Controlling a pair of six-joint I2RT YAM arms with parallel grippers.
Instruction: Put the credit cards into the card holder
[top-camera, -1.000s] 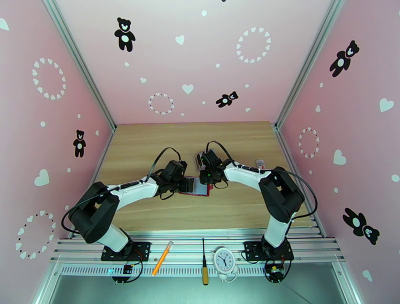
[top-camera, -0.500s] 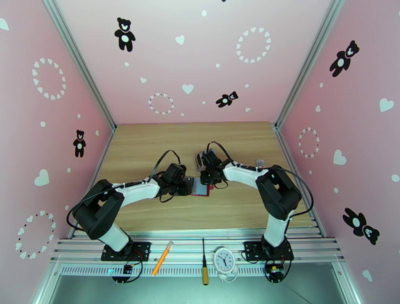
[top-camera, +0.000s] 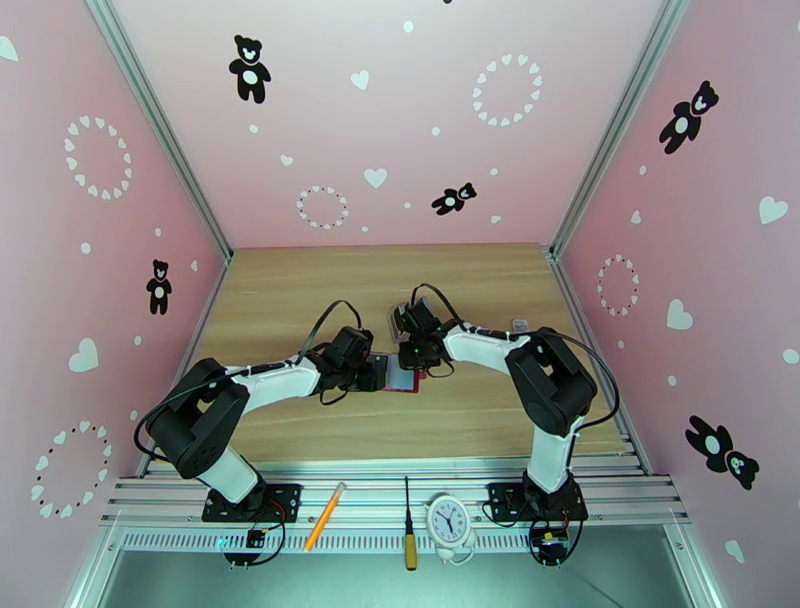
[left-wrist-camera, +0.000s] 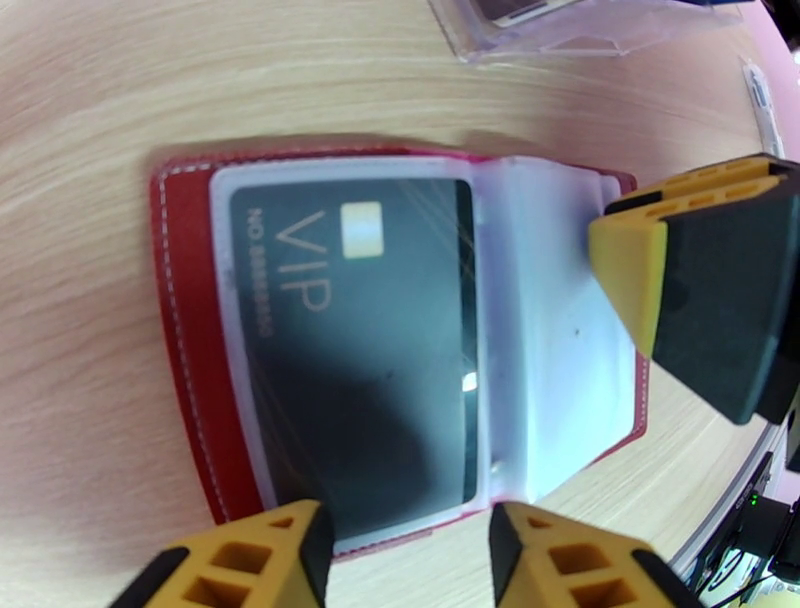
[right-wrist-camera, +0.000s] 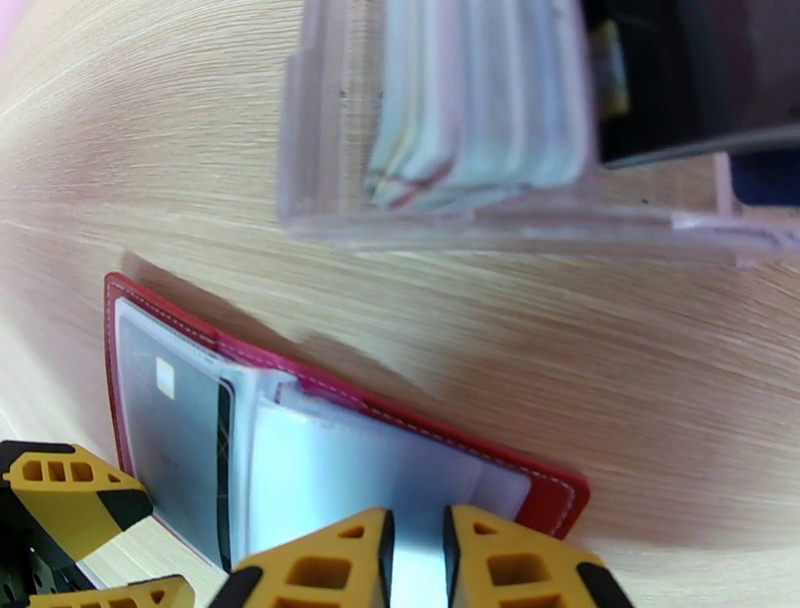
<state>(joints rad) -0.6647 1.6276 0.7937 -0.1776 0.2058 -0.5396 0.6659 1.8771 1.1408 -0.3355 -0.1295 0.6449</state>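
**Card holder open flat on the table, one dark card in its pocket**

I see one card holder (left-wrist-camera: 205, 330), a dark-red leather-like folding wallet with pale stitching along its rim. It lies open and flat on the light wood-grain table (left-wrist-camera: 90, 130). Inside are frosted grey plastic pockets, soft and slightly rumpled at the fold. One dark glossy card (left-wrist-camera: 350, 350), a round-cornered plastic rectangle printed "VIP" with a small pale chip square, sits inside the pocket on one half. The pocket on the other half looks plain and milky.

The left gripper (left-wrist-camera: 405, 560) hangs at the card holder's edge beside the dark glossy card. Its two yellow ribbed plastic fingers are set well apart and hold nothing. The right gripper (right-wrist-camera: 417, 560) is over the card holder's opposite half, on the milky pocket. Its two yellow fingers stand at a narrow slit with pale plastic showing in it, and I cannot tell whether they pinch the pocket sheet.

Just beyond the card holder stands one clear slotted stand (right-wrist-camera: 300, 150) of hard transparent plastic. A bundle of thin pale cards (right-wrist-camera: 480, 100) stands on edge in it, too blurred for me to count, with a darker card (right-wrist-camera: 680, 90) next to them.

Well apart from the card holder, three things lie on the ribbed metal rail (top-camera: 600, 500) by the arm bases. They are one orange pen (top-camera: 325, 515), one slim screwdriver (top-camera: 408, 535) with a yellow handle, and one small round white clock (top-camera: 449, 520).
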